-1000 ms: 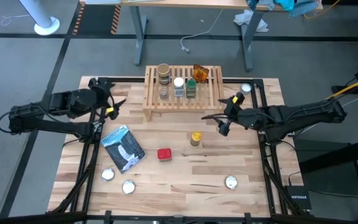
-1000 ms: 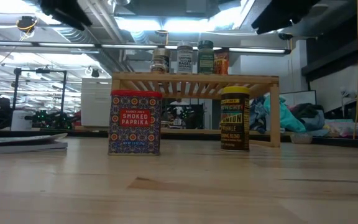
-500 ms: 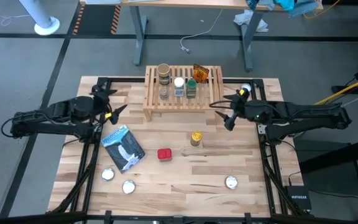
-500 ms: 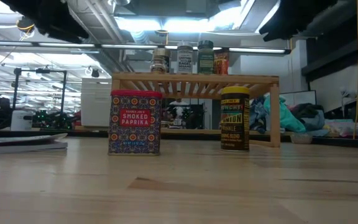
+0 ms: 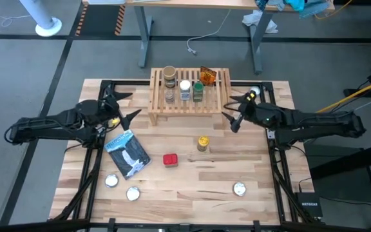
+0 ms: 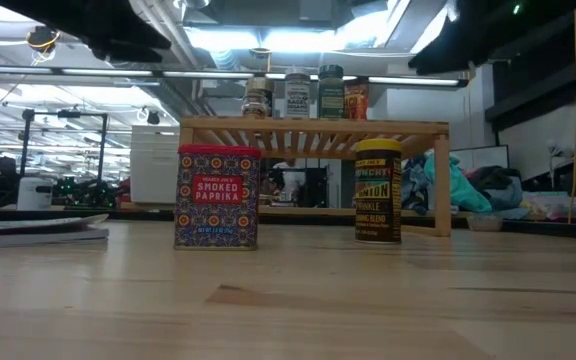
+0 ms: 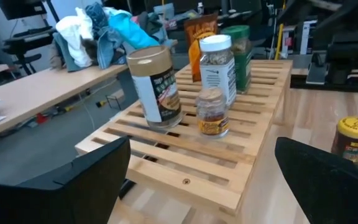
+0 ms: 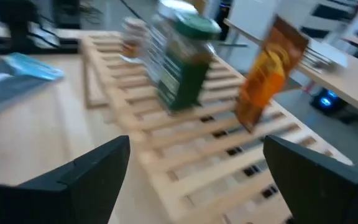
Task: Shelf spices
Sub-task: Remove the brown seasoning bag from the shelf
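Both arms shifted toward the shelf [image 5: 190,95]; left gripper [image 5: 122,107] and right gripper [image 5: 232,110] spread, empty. Yellow-lid jar [image 5: 203,143] and red tin [image 5: 170,159] sat on the table; best approach the jar from above, centred.

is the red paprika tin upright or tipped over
Upright. In the low view the red tin stands squarely on the table, its label level and readable, lid on top; the high view shows it off the shelf.

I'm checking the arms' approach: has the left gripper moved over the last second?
Yes. In the high view the left gripper, fingers open, has moved toward the shelf, now close to its left end.
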You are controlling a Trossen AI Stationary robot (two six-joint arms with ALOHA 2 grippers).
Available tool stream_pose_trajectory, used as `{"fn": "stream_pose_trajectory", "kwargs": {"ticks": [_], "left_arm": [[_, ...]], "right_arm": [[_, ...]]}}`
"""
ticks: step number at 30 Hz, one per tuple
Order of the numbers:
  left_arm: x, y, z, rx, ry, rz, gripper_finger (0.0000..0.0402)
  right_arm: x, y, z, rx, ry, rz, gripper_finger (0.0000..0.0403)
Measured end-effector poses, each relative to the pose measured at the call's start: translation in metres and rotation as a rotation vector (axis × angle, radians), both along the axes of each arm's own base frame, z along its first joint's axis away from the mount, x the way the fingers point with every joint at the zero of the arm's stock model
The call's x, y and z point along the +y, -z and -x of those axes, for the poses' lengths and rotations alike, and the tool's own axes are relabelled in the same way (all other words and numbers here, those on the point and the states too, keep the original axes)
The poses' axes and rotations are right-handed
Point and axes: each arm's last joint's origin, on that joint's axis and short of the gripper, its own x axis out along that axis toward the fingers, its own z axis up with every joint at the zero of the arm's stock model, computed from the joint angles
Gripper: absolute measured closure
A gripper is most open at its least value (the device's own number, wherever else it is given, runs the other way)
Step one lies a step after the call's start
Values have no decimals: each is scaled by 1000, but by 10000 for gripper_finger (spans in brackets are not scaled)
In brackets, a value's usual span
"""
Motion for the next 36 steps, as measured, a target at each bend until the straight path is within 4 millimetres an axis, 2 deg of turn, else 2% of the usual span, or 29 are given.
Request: {"fn": "stream_pose_trajectory", "kwargs": {"ticks": [5, 10, 23, 30, 36], "left_arm": [[0, 0, 0, 5, 2, -3, 8], [0, 1, 0, 8, 1, 0, 8], [0, 2, 0, 16, 1, 1, 8], [0, 1, 0, 15, 1, 1, 8], [0, 1, 0, 15, 1, 1, 8]], "right_arm": [[-21, 8, 0, -98, 85, 12, 29], [-44, 8, 2, -189, 53, 11, 29], [-98, 19, -11, -256, 50, 36, 29], [-116, 31, -18, -257, 26, 26, 29], [-125, 31, -17, -297, 6, 50, 29]]}}
